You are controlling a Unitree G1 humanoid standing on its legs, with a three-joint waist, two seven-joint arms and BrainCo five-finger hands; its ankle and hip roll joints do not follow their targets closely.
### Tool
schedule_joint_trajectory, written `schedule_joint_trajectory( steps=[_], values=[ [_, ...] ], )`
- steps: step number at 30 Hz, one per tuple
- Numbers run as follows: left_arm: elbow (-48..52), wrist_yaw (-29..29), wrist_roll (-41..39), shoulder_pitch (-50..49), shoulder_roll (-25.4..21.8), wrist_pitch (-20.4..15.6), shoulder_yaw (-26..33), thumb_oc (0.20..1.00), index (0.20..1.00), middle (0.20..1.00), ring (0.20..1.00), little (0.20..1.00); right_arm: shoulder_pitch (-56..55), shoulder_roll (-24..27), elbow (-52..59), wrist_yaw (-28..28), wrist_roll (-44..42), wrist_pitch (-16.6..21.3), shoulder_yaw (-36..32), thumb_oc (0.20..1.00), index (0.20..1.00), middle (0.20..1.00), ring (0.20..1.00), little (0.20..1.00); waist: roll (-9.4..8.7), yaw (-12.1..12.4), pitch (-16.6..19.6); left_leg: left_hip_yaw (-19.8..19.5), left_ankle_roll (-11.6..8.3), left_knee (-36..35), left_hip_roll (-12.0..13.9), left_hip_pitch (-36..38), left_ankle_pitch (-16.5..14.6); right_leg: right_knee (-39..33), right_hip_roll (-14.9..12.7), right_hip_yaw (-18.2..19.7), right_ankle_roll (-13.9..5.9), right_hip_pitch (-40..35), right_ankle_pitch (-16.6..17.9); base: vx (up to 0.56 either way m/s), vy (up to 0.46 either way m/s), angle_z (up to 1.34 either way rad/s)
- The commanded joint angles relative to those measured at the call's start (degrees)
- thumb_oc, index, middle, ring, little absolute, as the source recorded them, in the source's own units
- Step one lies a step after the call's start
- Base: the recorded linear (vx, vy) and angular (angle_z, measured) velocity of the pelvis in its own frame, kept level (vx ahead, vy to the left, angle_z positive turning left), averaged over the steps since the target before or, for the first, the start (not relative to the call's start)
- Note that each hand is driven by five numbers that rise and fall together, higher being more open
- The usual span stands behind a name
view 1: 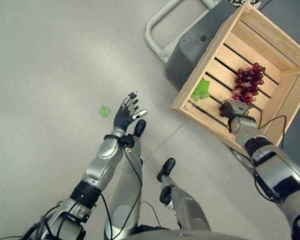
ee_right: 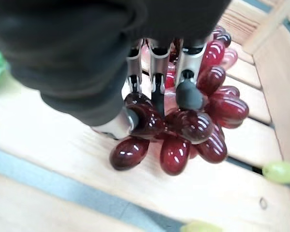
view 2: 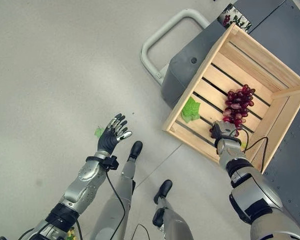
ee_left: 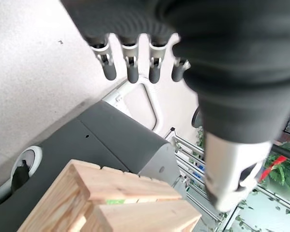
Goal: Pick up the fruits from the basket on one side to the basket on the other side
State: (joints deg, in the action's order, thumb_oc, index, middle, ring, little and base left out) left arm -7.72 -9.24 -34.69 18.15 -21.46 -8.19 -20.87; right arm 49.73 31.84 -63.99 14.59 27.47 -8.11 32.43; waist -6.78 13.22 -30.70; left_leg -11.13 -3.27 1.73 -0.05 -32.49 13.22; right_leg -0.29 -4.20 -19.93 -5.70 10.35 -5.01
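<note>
One bunch of red grapes (view 2: 238,106) lies on the slats of the wooden crate (view 2: 277,70), and the right hand (view 2: 223,131) is down at its near end. In the right wrist view the fingers (ee_right: 189,92) curl among the lower grapes with the thumb pressed in from the other side, so the hand is closed on the bunch, though the grip looks shallow: it holds a few berries at the tip, not the stem.

To do this step well, the hold probably needs to reach deeper into the cluster before lifting, since berries pinched at the edge may tear off and leave the rest behind. A slow, straight lift that clears the crate wall at 6 o'clock of the bunch would also lower the risk of snagging.

Besides the grapes, the crate holds a green leaf (view 2: 191,109) at 9 o'clock of the bunch, near the corner. Loose green grapes (ee_right: 280,171) lie on the slats just beside the bunch. The crate sits on a grey cart (view 2: 182,75) with a white handle (view 2: 157,42).

The left hand (view 2: 112,136) hangs over the floor, well apart from the crate, fingers straight and spread, holding nothing. A second basket is not in sight.
</note>
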Motion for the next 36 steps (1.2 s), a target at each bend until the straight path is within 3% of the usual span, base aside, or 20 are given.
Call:
schedule_joint_trajectory(
  steps=[1, 5, 11, 16, 28, 36],
  values=[
    [6.6, -0.1, -0.7, -3.2, 1.5, -3.0, 1.4, 1.0, 1.0, 1.0, 1.0, 1.0, -0.9, 2.2, 1.5, 0.2, -6.2, 1.5, 0.9, 0.2, 0.2, 0.2, 0.2, 0.2, 2.85, -2.6, 0.9, 2.9, -4.76, 5.4, 3.2, 0.2, -8.0, 6.2, -4.2, 2.4, -1.63, 4.2, -4.2, 0.0, 0.0, 0.0],
    [6.9, -0.6, -0.6, -3.5, 1.6, -2.8, 2.2, 1.0, 1.0, 1.0, 1.0, 1.0, -3.2, 1.8, 6.2, 2.4, -13.9, 3.1, -4.2, 0.2, 0.2, 0.2, 0.2, 0.2, 2.71, -3.1, 0.9, 3.0, -4.53, 5.5, 3.3, 0.0, -7.8, 6.3, -4.2, 2.8, -1.59, 4.7, -3.9, 0.0, 0.0, 0.0],
    [7.2, -1.3, 1.0, -6.0, 1.2, -1.7, 5.2, 1.0, 1.0, 1.0, 1.0, 1.0, -16.6, -1.0, 27.9, 6.1, -33.1, 10.4, -19.3, 0.2, 0.2, 0.2, 0.2, 0.2, 1.45, -5.3, 0.9, 3.7, -4.21, 5.9, 3.6, 0.6, -8.6, 7.1, -4.2, 3.8, -1.43, 5.1, -4.5, 0.0, -0.007, -0.07],
    [6.7, -1.4, 1.7, -6.8, 0.9, -1.3, 6.4, 1.0, 1.0, 1.0, 1.0, 1.0, -24.2, -3.4, 37.5, 4.9, -38.9, 13.2, -24.8, 0.2, 0.2, 0.2, 0.2, 0.2, 1.16, -6.7, 0.9, 4.1, -4.02, 6.2, 3.9, 0.8, -8.9, 7.5, -4.4, 4.3, -1.41, 5.2, -4.6, 0.0, 0.0, -0.08],
    [6.4, -0.9, 2.8, -7.7, 0.7, -0.7, 7.4, 1.0, 1.0, 1.0, 1.0, 1.0, -28.3, -5.9, 41.9, 2.7, -43.2, 14.0, -26.6, 0.2, 0.2, 0.2, 0.2, 0.2, 1.84, -7.8, 0.9, 4.8, -3.84, 6.5, 4.0, 0.8, -8.8, 8.0, -4.4, 5.4, -1.37, 6.1, -4.1, -0.01, 0.004, -0.07],
    [7.6, 0.0, 3.6, -9.1, 0.2, -0.5, 8.6, 1.0, 1.0, 1.0, 1.0, 1.0, -30.2, -7.2, 52.1, 1.8, -53.1, 18.1, -32.2, 0.2, 0.2, 0.2, 0.2, 0.2, 2.35, -8.6, 0.9, 5.3, -3.73, 6.9, 4.0, 1.5, -9.1, 8.8, -4.7, 6.1, -1.33, 6.1, -4.4, 0.0, 0.002, -0.02]
  ],
)
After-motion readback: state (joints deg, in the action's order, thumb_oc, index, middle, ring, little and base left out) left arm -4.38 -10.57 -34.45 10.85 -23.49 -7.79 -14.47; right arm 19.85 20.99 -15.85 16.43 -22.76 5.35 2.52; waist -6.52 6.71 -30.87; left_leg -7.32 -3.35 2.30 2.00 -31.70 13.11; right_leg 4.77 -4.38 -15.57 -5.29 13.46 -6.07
